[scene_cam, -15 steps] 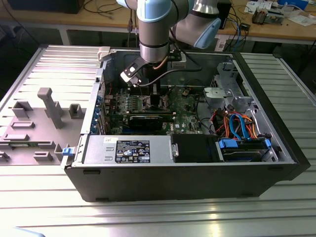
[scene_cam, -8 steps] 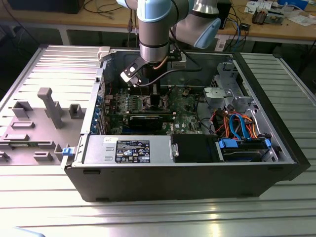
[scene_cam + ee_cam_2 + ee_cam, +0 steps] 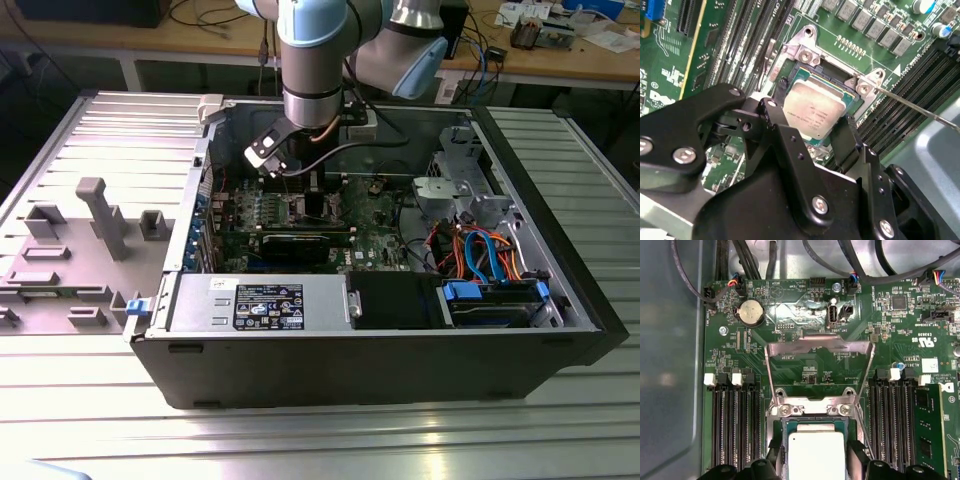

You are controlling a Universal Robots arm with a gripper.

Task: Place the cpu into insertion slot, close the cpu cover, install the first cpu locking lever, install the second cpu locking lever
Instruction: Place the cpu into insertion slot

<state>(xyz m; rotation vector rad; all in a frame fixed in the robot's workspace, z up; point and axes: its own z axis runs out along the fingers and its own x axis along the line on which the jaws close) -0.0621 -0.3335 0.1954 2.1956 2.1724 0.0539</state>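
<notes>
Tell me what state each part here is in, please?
cpu, lying in the insertion slot, not covered.
cpu cover, swung up, open.
locking lever, unlatched, sticking out sideways.
gripper, down at the cpu; grip cannot be judged.
computer case, side open.
</notes>
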